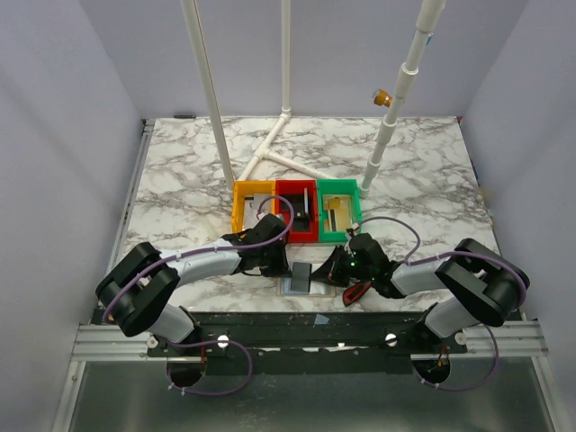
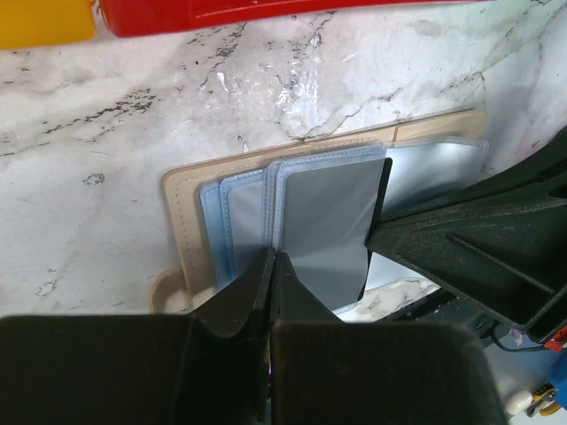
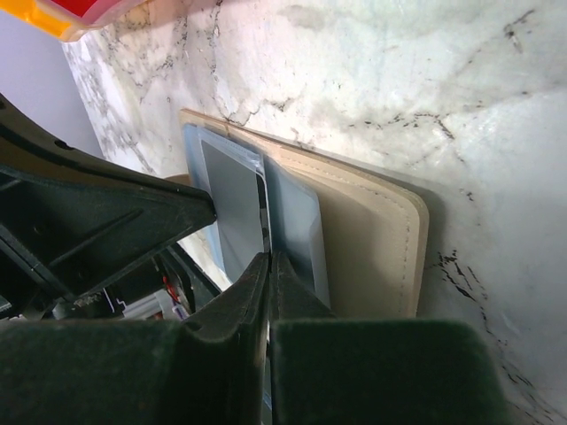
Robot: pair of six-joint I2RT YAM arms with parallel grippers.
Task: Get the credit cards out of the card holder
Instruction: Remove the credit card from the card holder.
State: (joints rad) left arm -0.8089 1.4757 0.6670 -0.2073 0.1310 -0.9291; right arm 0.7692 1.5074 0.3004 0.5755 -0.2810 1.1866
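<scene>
The tan card holder [image 1: 297,286] lies open near the table's front edge, its blue-grey pockets [image 2: 239,221] fanned upward. A grey credit card [image 2: 328,221] stands in a clear sleeve among them. My left gripper [image 2: 271,258] is shut on the near edge of the pocket leaves, at the card's left corner. From the other side my right gripper [image 3: 268,258] is shut on the thin edge of that grey card [image 3: 232,199], beside the holder's tan cover [image 3: 372,248]. Its black finger [image 2: 469,239] shows against the card's right edge. Both grippers [image 1: 270,259] [image 1: 340,270] flank the holder.
Yellow [image 1: 253,207], red [image 1: 297,211] and green [image 1: 338,209] bins stand in a row just behind the holder. White pipes [image 1: 279,148] rise from the table's back half. A red-and-black piece is part of the right gripper.
</scene>
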